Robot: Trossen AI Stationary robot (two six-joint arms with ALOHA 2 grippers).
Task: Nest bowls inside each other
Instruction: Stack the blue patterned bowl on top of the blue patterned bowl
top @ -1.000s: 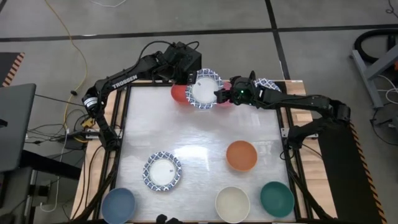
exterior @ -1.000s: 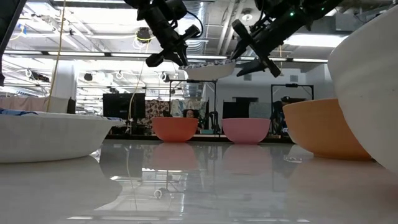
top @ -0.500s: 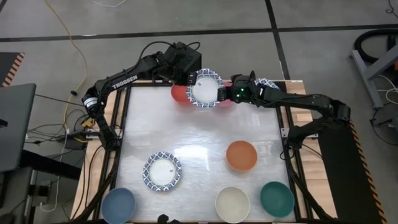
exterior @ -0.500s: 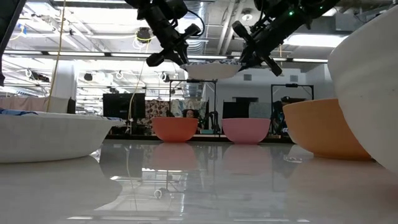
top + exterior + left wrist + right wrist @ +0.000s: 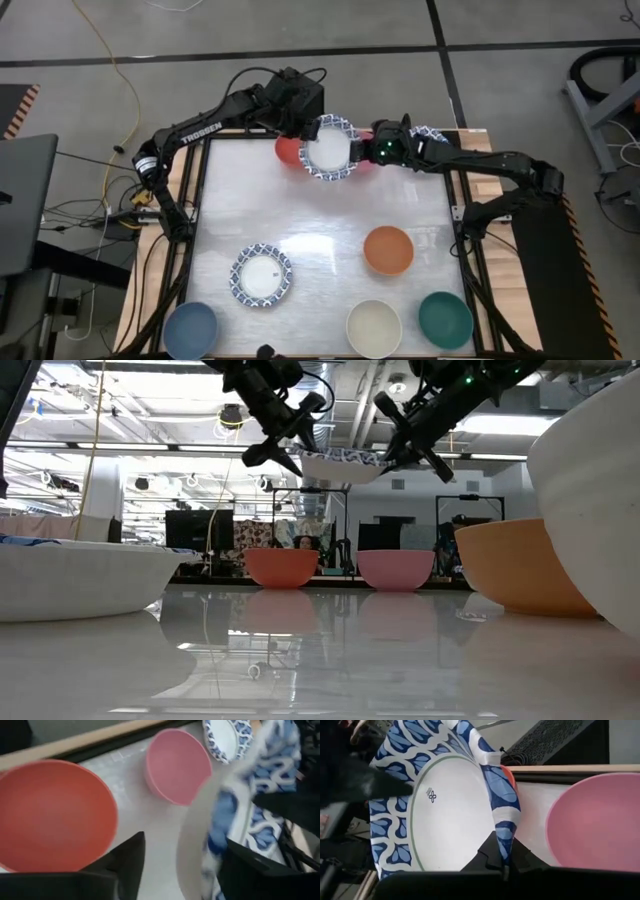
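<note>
A white bowl with a blue patterned rim (image 5: 328, 150) hangs in the air over the table's far edge, tilted in the low view (image 5: 342, 466). My right gripper (image 5: 357, 152) is shut on its right side. My left gripper (image 5: 305, 128) stands open at its left side, with the blurred rim (image 5: 200, 845) between the spread fingers. Below, a red bowl (image 5: 287, 150) and a pink bowl (image 5: 396, 570) sit on their bases on the table. Another patterned bowl (image 5: 433, 134) lies behind my right arm. My right gripper pinches the bowl's rim (image 5: 504, 847) on its right side, one finger inside the bowl and one outside. The fingers come from the table's right, slanting slightly down. The rim is bent where they close. The bowl hangs clear of the table, tilted. My left gripper: I cannot tell whether a finger still touches the rim.
Nearer on the table stand a patterned bowl (image 5: 262, 275), an orange bowl (image 5: 388, 250), a blue bowl (image 5: 190, 328), a cream bowl (image 5: 373, 327) and a teal bowl (image 5: 445, 319). Bare tabletop lies between them and the far bowls.
My right gripper has shut on the patterned bowl's right rim. After that my left gripper has opened off the left rim. The bowl, level before, has tipped so that its inside shows in the low view. Both hands have stayed in place.
</note>
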